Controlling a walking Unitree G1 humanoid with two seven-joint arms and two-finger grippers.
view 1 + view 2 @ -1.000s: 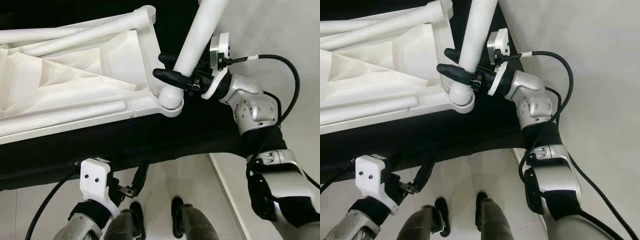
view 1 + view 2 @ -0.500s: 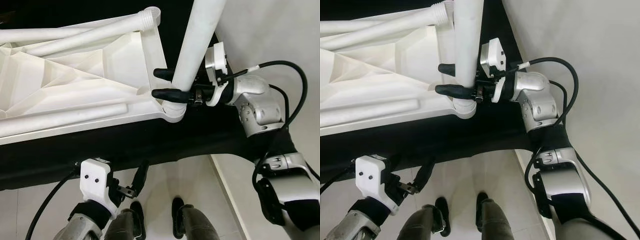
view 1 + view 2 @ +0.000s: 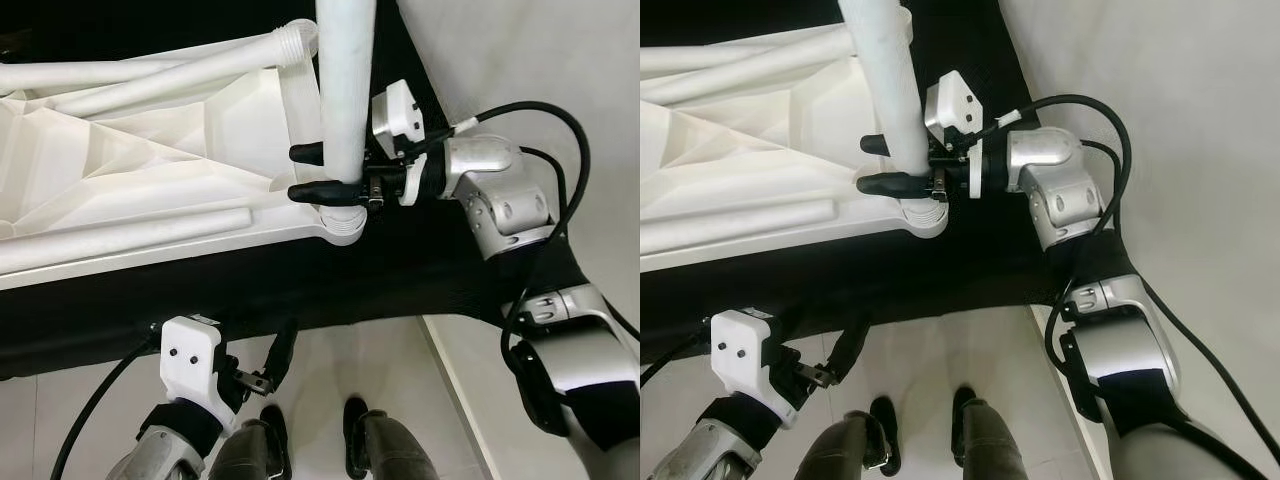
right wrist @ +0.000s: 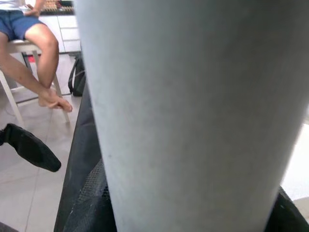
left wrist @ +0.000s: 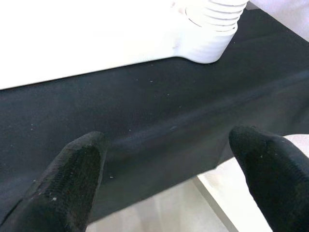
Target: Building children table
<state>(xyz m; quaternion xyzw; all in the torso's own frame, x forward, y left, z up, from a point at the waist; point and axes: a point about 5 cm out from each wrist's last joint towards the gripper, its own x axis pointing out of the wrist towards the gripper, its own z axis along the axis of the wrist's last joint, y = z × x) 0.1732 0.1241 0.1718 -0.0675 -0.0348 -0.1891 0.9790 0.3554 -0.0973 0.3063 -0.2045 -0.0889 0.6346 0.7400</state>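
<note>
Table leg point(image 3: 345, 90), seen in the eye views standing in the corner socket point(image 3: 343, 222) of the upturned white tabletop point(image 3: 150, 190) on the black cloth point(image 3: 300, 290), is clamped by the right gripper point(image 3: 308, 172); it should be kept square to the socket while turned. In the left wrist view, the left gripper point(image 5: 166, 159) is spread wide over the cloth, holding nothing. In the right wrist view the leg point(image 4: 193, 111) is pressed close to the lens.

Right gripper point(image 3: 318, 172), clamped on the white table leg point(image 3: 344, 90), has swung it from tilted to upright above the corner socket point(image 3: 342, 222).
</note>
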